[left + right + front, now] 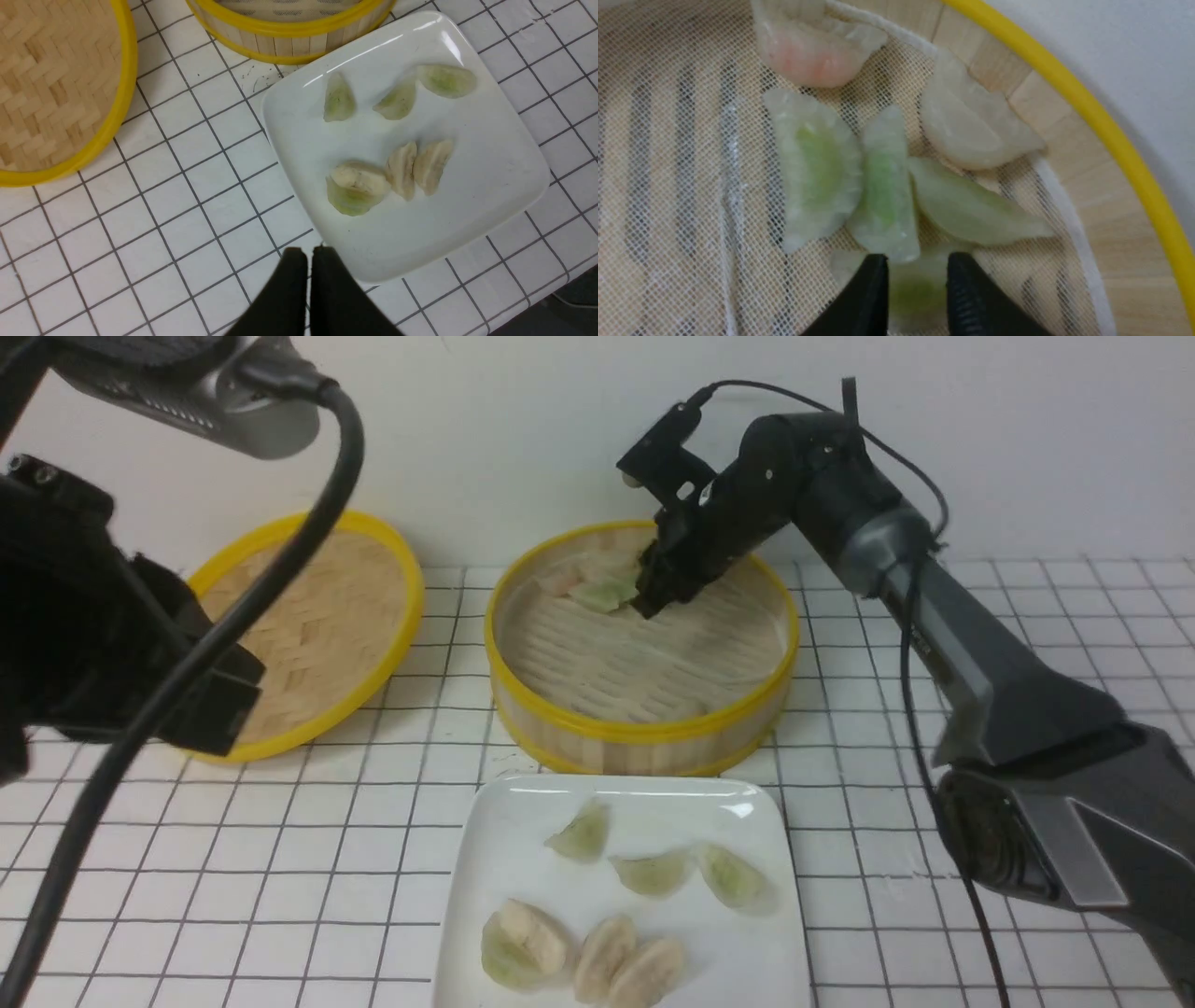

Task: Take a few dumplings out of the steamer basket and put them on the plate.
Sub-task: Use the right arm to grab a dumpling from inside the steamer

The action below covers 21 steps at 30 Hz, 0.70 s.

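The steamer basket (644, 733) stands behind the white plate (485, 859). My right gripper (917, 261) reaches into the basket's far side and is partly open around a pale green dumpling (915, 289) lying on the mesh liner, one finger on each side. Three more green dumplings (882, 186) lie just beyond its fingertips. On the plate lie three green dumplings (653, 873), and a fourth (348, 203) sits under a beige one. My left gripper (308, 252) is shut and empty, hovering above the table to the left of the plate.
A pink dumpling (812, 51) and a white one (971, 126) lie against the basket wall. Opaque beige dumplings (621, 961) sit on the plate's near side. The woven lid (317, 625) lies left of the basket. A wall stands close behind.
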Each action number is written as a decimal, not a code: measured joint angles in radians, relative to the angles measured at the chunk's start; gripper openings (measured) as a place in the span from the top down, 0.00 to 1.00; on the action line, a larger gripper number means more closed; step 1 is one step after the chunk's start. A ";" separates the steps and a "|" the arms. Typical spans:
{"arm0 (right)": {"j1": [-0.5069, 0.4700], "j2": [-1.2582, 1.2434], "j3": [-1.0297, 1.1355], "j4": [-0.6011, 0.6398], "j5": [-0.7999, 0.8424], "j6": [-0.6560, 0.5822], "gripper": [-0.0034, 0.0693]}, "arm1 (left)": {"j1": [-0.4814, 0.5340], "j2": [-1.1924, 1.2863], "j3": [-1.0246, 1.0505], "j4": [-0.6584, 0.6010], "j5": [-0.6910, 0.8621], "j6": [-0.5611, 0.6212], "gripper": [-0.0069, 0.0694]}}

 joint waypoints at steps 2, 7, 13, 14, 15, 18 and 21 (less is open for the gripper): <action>-0.002 0.009 0.001 0.013 -0.012 -0.021 0.56 | 0.000 0.000 0.000 0.000 0.000 -0.001 0.92; -0.024 0.037 0.001 0.067 -0.075 -0.038 0.32 | 0.000 0.000 0.001 0.000 0.000 -0.008 0.92; -0.040 0.058 -0.001 0.135 -0.110 -0.038 0.30 | 0.000 0.000 0.001 0.004 0.000 -0.026 0.92; -0.040 0.058 -0.002 0.137 -0.109 -0.038 0.32 | 0.000 0.000 0.001 0.005 0.000 -0.026 0.92; -0.040 0.059 -0.002 0.140 -0.105 -0.038 0.35 | 0.000 0.000 0.001 0.005 0.000 -0.026 0.92; -0.038 0.059 -0.002 0.149 -0.086 -0.037 0.53 | 0.000 0.000 0.001 0.005 0.000 -0.034 0.92; -0.038 0.059 -0.007 0.139 -0.061 -0.034 0.53 | 0.000 0.000 0.001 0.005 0.000 -0.043 0.92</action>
